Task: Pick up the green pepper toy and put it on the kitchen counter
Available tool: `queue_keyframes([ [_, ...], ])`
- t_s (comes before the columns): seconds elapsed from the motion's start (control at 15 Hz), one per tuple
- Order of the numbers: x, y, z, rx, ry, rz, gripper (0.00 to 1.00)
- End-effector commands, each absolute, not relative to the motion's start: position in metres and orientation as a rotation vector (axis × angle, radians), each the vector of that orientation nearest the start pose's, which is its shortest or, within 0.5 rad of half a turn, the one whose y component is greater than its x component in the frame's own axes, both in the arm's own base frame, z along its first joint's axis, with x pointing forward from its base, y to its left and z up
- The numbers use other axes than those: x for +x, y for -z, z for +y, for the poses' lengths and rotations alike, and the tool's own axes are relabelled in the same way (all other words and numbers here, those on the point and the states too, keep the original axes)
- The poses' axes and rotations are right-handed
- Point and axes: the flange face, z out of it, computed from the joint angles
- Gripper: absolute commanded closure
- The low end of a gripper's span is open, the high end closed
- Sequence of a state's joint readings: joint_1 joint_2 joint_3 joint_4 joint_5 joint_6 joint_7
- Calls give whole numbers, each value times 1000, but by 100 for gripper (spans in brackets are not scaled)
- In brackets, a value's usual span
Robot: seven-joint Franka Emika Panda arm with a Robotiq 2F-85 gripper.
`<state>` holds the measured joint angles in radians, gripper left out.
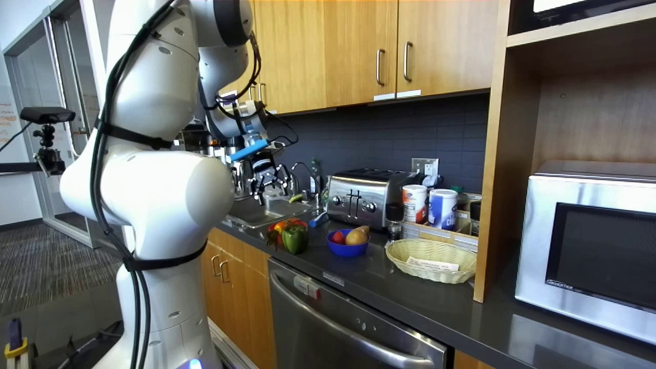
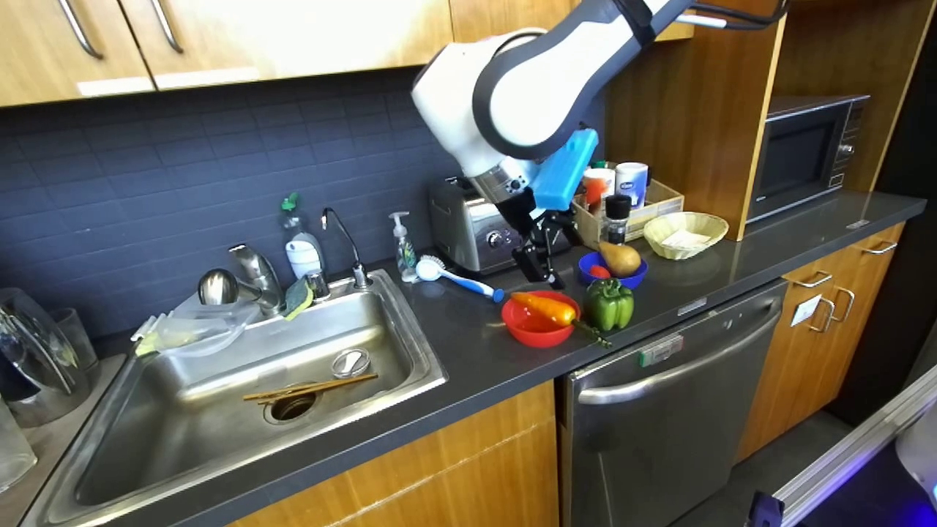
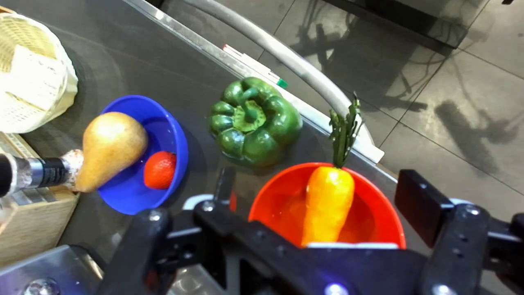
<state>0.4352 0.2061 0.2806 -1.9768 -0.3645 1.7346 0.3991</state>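
Dark tiled backsplash (image 2: 146,168), wooden wall cabinets (image 1: 359,56) and a near-black counter (image 2: 465,333) form the setting. The white robot arm (image 1: 154,189) stands before the counter, bent at a bulky joint, and reaches out over the surface. In an exterior view, its last section slants downward from the upper right, bearing a blue block (image 2: 564,172), and ends in the gripper (image 3: 321,188), which hangs above the counter, fingers directed downward. The two fingers are spread wide, facing each other. In the wrist view, a red bowl (image 3: 282,205) holding an orange carrot (image 3: 329,200) appears between them; the carrot's leafy top extends past the rim, away from the gripper. The green pepper toy (image 3: 256,123) rests on the counter, stem upward, just beside the red bowl; it lies lower than the gripper and beyond the fingertip seen at left in the wrist view. Farther out on that side, a blue bowl (image 3: 160,133) holds a pear (image 3: 112,141) and a small red fruit (image 3: 159,170). A toaster (image 2: 476,234) stands partly behind the gripper in an exterior view.
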Motion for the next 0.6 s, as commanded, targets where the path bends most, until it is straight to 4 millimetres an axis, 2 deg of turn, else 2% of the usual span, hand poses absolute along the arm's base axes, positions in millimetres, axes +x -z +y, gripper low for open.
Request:
queue_keyframes([
  [0.0, 436, -363, 287, -3481, -298, -610, 0],
  [0.27, 447, -373, 245, -3482, -219, -391, 0],
  [0.53, 448, -379, 216, -3475, -168, -274, 0],
])
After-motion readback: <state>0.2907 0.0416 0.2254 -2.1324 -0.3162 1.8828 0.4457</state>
